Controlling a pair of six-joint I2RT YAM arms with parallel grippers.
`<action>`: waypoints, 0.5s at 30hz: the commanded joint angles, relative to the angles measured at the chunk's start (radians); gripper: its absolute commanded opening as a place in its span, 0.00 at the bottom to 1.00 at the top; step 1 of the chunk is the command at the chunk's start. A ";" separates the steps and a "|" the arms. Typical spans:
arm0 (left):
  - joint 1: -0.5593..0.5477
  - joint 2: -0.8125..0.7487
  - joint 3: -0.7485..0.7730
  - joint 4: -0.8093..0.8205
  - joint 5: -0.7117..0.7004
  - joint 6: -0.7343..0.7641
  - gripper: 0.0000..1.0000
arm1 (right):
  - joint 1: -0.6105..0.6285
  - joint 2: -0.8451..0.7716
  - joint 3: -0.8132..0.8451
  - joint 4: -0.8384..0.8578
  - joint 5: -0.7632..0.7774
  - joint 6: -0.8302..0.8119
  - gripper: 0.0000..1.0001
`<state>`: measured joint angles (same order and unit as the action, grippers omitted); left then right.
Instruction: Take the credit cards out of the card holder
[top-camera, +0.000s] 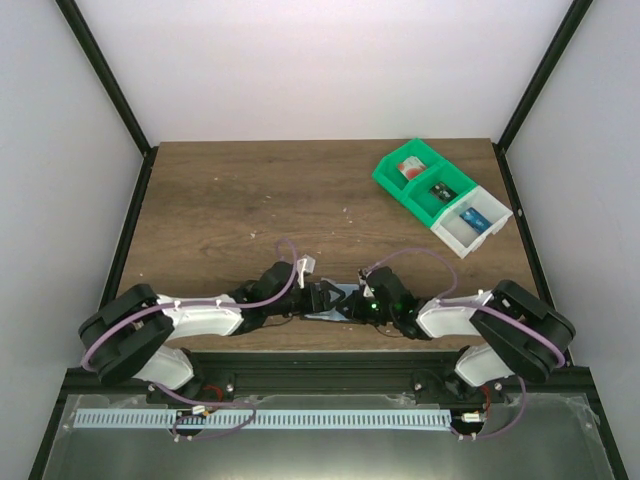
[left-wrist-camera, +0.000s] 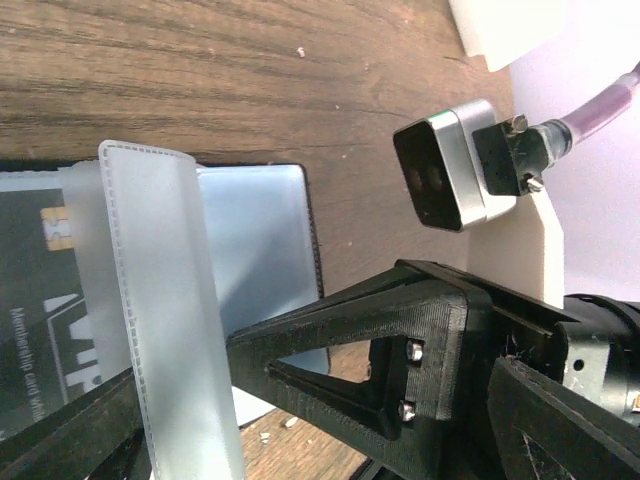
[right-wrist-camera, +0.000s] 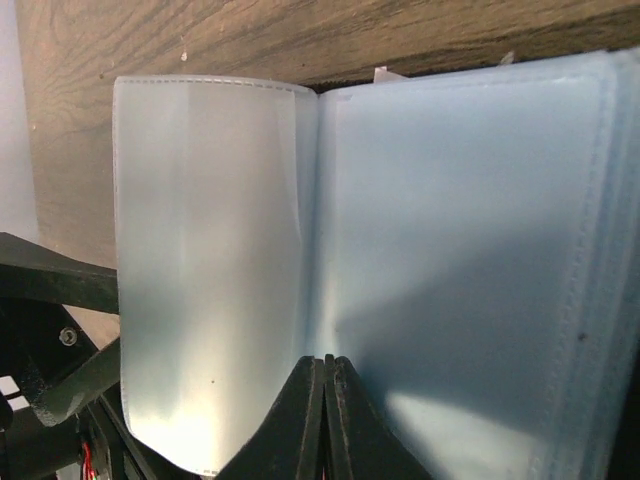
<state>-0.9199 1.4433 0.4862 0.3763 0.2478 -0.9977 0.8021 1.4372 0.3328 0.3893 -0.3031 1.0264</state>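
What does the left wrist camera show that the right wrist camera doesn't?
Only the left wrist view shows a dark card with a gold chip, tucked in the card holder, and a silver camera module hanging above the table. The right wrist view shows the right gripper, its fingers pressed together at the holder's fold, with pale blue pages filling the frame. Both show the holder's raised clear sleeve and the wooden table.
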 joint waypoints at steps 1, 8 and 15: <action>-0.010 -0.005 0.021 0.029 -0.001 -0.016 0.90 | 0.008 -0.047 -0.021 -0.012 0.027 -0.009 0.02; -0.018 0.039 0.022 0.118 0.034 -0.035 0.90 | 0.008 -0.187 -0.082 -0.040 0.121 0.015 0.07; -0.035 0.083 0.086 0.142 0.063 -0.030 0.90 | 0.007 -0.417 -0.144 -0.144 0.250 0.040 0.13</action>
<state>-0.9409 1.5055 0.5240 0.4637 0.2878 -1.0294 0.8024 1.1290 0.2119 0.3206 -0.1665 1.0496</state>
